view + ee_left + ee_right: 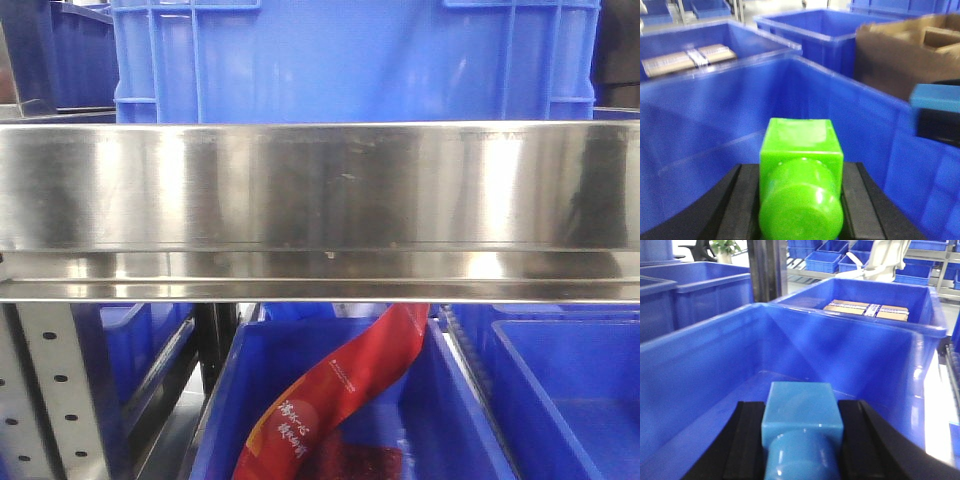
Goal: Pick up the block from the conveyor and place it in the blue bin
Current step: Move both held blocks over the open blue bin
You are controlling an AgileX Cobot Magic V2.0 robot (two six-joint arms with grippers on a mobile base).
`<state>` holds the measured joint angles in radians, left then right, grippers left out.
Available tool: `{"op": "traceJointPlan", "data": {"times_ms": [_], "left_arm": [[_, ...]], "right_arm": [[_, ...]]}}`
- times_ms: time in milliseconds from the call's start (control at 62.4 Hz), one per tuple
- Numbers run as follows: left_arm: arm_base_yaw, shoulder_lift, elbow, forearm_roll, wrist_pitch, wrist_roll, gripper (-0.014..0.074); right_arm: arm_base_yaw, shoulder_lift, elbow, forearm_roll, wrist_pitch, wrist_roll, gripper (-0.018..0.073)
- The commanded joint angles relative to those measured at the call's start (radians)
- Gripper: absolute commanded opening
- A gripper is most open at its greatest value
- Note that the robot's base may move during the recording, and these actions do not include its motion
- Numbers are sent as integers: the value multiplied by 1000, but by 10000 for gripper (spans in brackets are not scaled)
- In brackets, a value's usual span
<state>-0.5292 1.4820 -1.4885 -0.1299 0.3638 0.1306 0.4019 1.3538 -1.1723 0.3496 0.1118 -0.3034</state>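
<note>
The bright green block (800,140) is clamped between the black fingers (742,200) of my left gripper (801,172), which is shut on it. It hangs over the inside of a large blue bin (715,115). My right gripper (802,407) is shut on a light blue block (801,400) and also hangs over the hollow of a blue bin (700,355). In the left wrist view a light blue piece on a black part (936,100) shows at the right edge. The conveyor is out of view.
A polished steel rail (320,190) fills the front view, with blue bins above and below and a red bag (340,390) in the lower one. A brown cardboard box (900,50), a bin holding flat cartons (867,309) and a metal post (767,267) stand nearby.
</note>
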Motion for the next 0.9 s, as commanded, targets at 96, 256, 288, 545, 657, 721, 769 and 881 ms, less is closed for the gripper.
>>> {"op": "traceJointPlan", "data": {"times_ms": [96,256,288,545,657,721,769,881], "left_arm": [[-7,27,-12,-8,-4,-2,-111],[-7,38,-12,-8,0,-2,-83],[-7,38,-12,-8,0,-2,-52],[-7,38,-12,-8,14,-2,407],[-7,38,-12,-8,14,-2,465],[-7,38,-12,-8,12,-2,461],[-7,38,-12,-8,8,-2,453],[-7,36,-12,-8,4,-2,406]], "right_arm": [[11,41,-7,5,-32,-4,-168],[11,43,-7,5,-34,-4,-62],[11,43,-7,5,-34,-4,-11],[11,43,-7,9,-75,-4,520],[11,43,-7,9,-83,-4,541],[11,43,-7,9,-83,-4,540],[11,41,-7,9,-83,-4,540],[11,32,-7,9,-84,-4,500]]}}
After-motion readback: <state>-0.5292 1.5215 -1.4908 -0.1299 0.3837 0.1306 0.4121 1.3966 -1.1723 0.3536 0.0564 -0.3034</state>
